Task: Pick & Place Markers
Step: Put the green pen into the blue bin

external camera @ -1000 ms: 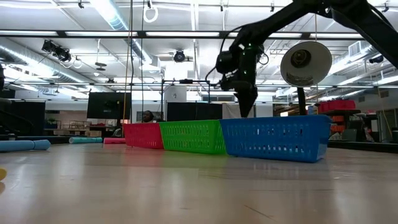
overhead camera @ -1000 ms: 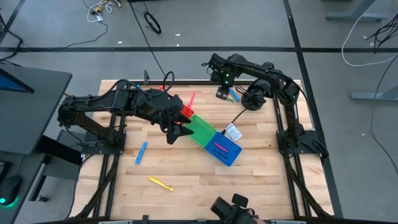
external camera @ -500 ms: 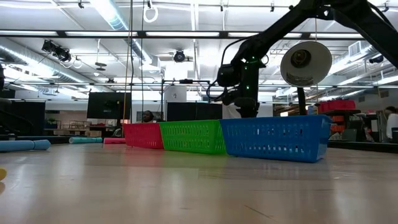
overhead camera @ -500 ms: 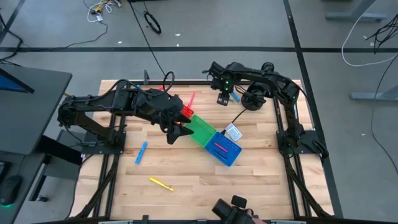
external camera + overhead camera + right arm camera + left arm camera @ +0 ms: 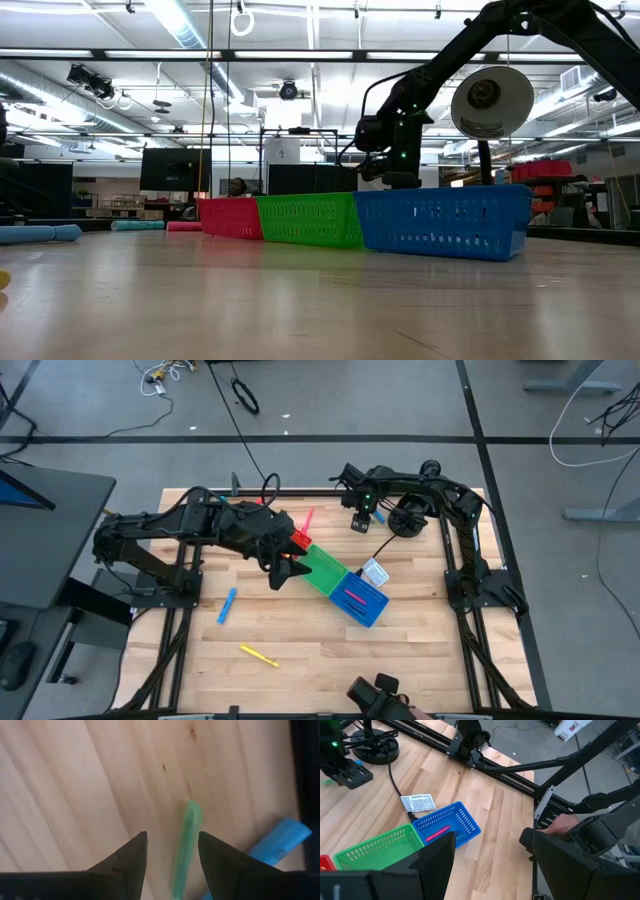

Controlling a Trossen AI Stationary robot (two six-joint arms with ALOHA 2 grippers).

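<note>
The right pincer (image 5: 360, 520) hung low over the desk (image 5: 300, 630) near its far edge, fingers (image 5: 125, 857) spread apart and holding nothing. A green marker (image 5: 186, 845) lay flat between them and slightly toward one finger, its long axis running roughly along the pincer's line of sight; a blue marker (image 5: 277, 840) lay just beside it at an angle. I judged the right arm much the nearer to this pair. The left pincer (image 5: 287, 572) hovered beside the green bin (image 5: 325, 572), released and empty. A pink marker (image 5: 354, 598) lay in the blue bin (image 5: 368, 610); another blue marker (image 5: 228, 605) and a yellow marker (image 5: 259, 656) lay apart on the desk. The green marker's near end was cut off, and in the low view the bins hid it
</note>
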